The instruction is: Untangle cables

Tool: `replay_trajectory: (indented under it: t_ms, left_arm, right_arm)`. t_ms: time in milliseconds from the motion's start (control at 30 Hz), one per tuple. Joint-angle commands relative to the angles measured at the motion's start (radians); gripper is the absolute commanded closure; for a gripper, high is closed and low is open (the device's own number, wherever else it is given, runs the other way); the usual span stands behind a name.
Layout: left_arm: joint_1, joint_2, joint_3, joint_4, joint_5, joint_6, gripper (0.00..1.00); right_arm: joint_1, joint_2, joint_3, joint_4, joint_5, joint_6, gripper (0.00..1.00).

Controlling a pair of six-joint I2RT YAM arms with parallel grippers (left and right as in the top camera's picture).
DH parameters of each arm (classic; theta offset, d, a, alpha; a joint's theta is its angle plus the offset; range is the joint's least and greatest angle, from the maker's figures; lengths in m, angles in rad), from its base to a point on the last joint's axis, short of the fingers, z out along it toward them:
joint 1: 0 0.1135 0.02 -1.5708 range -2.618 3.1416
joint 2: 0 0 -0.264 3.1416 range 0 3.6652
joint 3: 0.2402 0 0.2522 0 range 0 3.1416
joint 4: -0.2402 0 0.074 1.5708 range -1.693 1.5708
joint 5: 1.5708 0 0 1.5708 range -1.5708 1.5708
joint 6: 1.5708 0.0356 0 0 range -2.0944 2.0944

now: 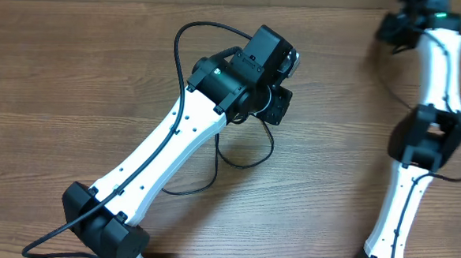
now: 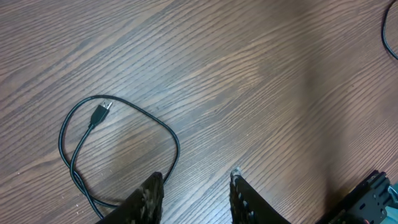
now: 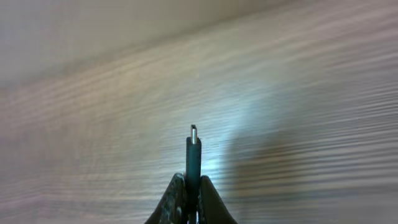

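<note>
Brown wood grain runs across the whole desk (image 1: 75,73), and we take the left claw (image 2: 195,177) as our landmark. From overhead it sits near the middle of the desk, at the end of the white left arm (image 1: 175,134), which reaches up from the lower left corner. In the left wrist view its two fingers (image 2: 149,200) stand moderately apart with only bare wood between them, so we read it as partly open and holding nothing. One of the cables (image 2: 178,148) lies flat on the desk well below this claw. It forms a slack loop that spreads away from the finger on the left of that view, and the near end of the loop slips out of sight behind that fingertip. We cannot tell whether it touches the finger. The loop's small black plug (image 2: 101,112) rests inside the curve, well away from the claw. From overhead the same loop shows below the claw, beside the arm. Far from the left claw, toward the desk's upper right corner, the right arm (image 1: 435,76) reaches away. Its right claw (image 3: 193,179) is pinched tight on a slim black connector (image 3: 193,152), which stands upright between the fingertips with its metal tip poking out above them, over blurred wood.
</note>
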Motion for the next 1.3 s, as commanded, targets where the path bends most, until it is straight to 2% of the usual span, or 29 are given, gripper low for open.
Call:
replay_trajectory:
  t_ms: [0, 500, 533, 567, 867, 1000, 1133, 1267]
  left_arm:
    - [0.0, 0.0, -0.001, 0.0, 0.013, 0.004, 0.64]
    - [0.0, 0.0, -0.001, 0.003, 0.043, -0.015, 0.64]
    - [0.0, 0.0, -0.001, 0.004, 0.05, -0.015, 0.64]
    - [0.0, 0.0, -0.001, 0.004, 0.052, -0.015, 0.64]
    - [0.0, 0.0, -0.001, -0.008, 0.072, -0.032, 0.66]
    - [-0.001, -0.001, -0.001, -0.056, 0.065, -0.038, 0.71]
    - [-0.008, -0.001, -0.001, -0.16, -0.017, -0.06, 0.75]
    - [-0.059, -0.001, -0.015, -0.226, -0.12, -0.105, 0.83]
  right_arm:
    - [-0.122, -0.012, 0.089, -0.031, 0.008, 0.004, 0.96]
    - [-0.551, -0.012, 0.099, -0.143, -0.037, 0.03, 0.95]
    - [-0.566, -0.012, 0.099, -0.148, -0.07, 0.029, 0.62]
    - [-0.576, -0.014, 0.099, -0.153, -0.097, 0.029, 0.0]
    - [-0.552, -0.146, 0.1, -0.164, -0.224, -0.027, 0.0]
    - [-0.507, -0.245, 0.1, -0.144, -0.443, -0.026, 0.0]
    - [-0.447, -0.341, 0.1, -0.144, -0.564, 0.014, 0.0]
    - [-0.369, -0.445, 0.1, -0.172, -0.57, 0.026, 0.0]
